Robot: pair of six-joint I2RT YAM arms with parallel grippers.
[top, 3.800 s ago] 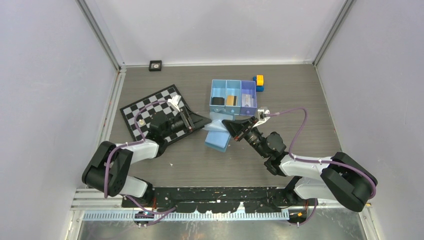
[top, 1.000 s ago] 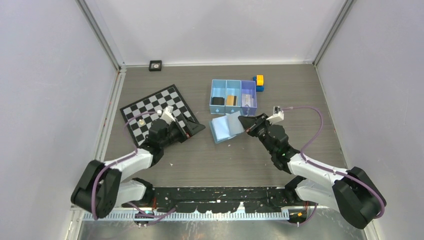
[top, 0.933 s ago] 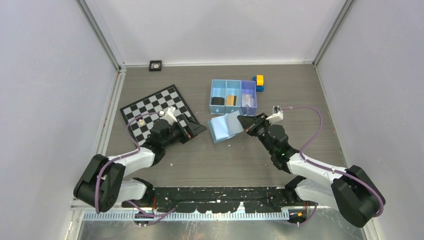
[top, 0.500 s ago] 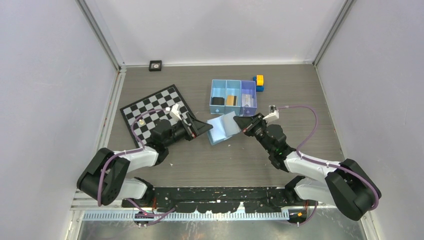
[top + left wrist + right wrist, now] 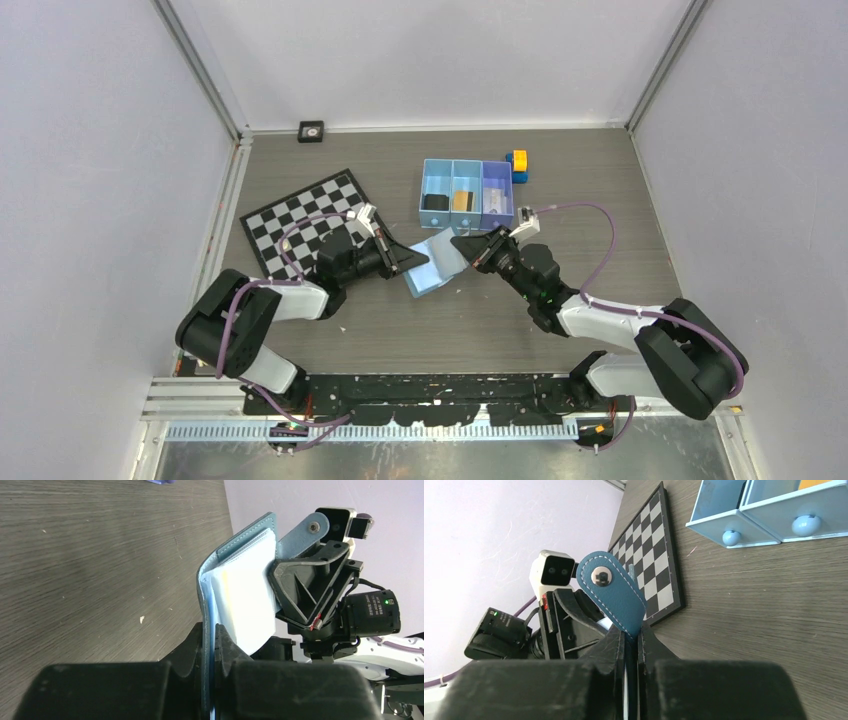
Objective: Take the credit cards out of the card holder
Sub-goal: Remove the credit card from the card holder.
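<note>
The blue card holder (image 5: pixel 436 268) hangs open between my two grippers, above the table's middle. My left gripper (image 5: pixel 419 262) is shut on its left edge; in the left wrist view the jaws (image 5: pixel 211 635) pinch the blue leather (image 5: pixel 235 535). My right gripper (image 5: pixel 459 246) is shut on the other side, at the base of the snap flap (image 5: pixel 614 592). A pale whitish sheet (image 5: pixel 247 597) lies inside the holder; I cannot tell whether it is one of the credit cards or lining.
A three-compartment blue tray (image 5: pixel 467 163) stands just behind the grippers with a black and a tan item inside. Yellow-and-blue blocks (image 5: pixel 518 165) sit at its right. A chessboard (image 5: pixel 300 215) lies under the left arm. A small black square (image 5: pixel 311 130) is at the back wall.
The right gripper carried the holder leftward. The left gripper, open a second ago, moved right to meet it and shut on the holder's left edge.
</note>
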